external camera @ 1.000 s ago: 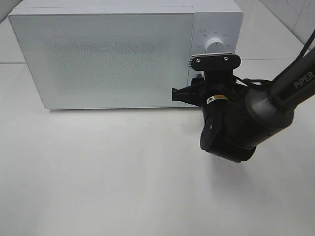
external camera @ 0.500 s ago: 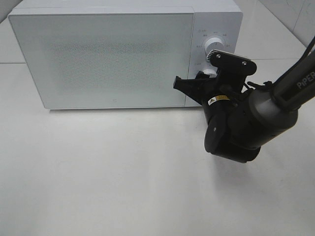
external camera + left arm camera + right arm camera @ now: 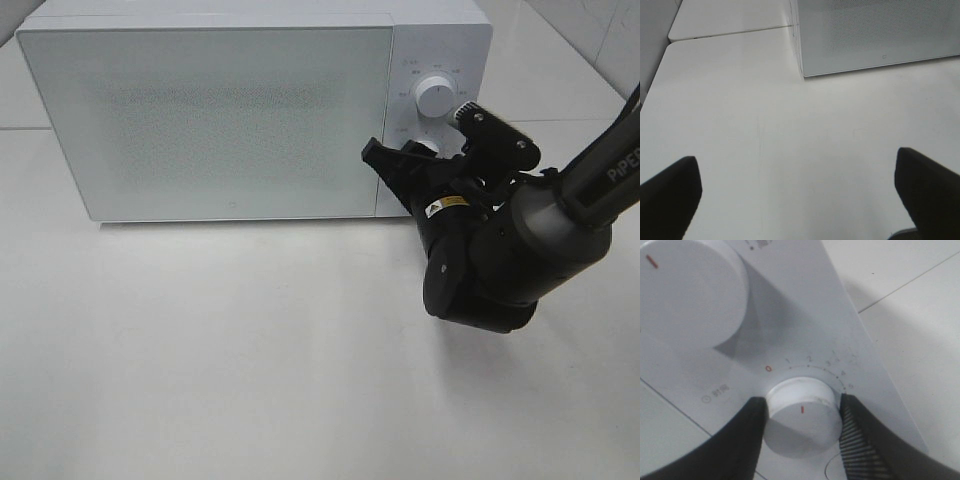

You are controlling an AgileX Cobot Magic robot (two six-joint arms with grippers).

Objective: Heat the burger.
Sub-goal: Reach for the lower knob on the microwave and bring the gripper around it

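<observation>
The burger is out of view in every frame. The white microwave (image 3: pixel 220 110) stands at the back of the table with its door shut. My right gripper (image 3: pixel 424 152) is at the microwave's control panel, below the upper knob (image 3: pixel 436 97). The right wrist view shows the right gripper (image 3: pixel 802 405) shut on the lower knob (image 3: pixel 802 417), one dark finger (image 3: pixel 735 440) on each side. The knob's red mark points away from the 0 on its numbered scale. My left gripper (image 3: pixel 797 200) hangs open over bare table, with nothing between its fingers.
In the left wrist view, the microwave's front lower corner (image 3: pixel 802 75) lies ahead of the left gripper. A seam between two tabletops (image 3: pixel 730 34) runs beside it. The right arm (image 3: pixel 590 190) reaches in from the right edge.
My right wrist has rolled clockwise while holding the lower knob; its camera bracket went from level to slanted and shifted right. The left gripper shows no change.
</observation>
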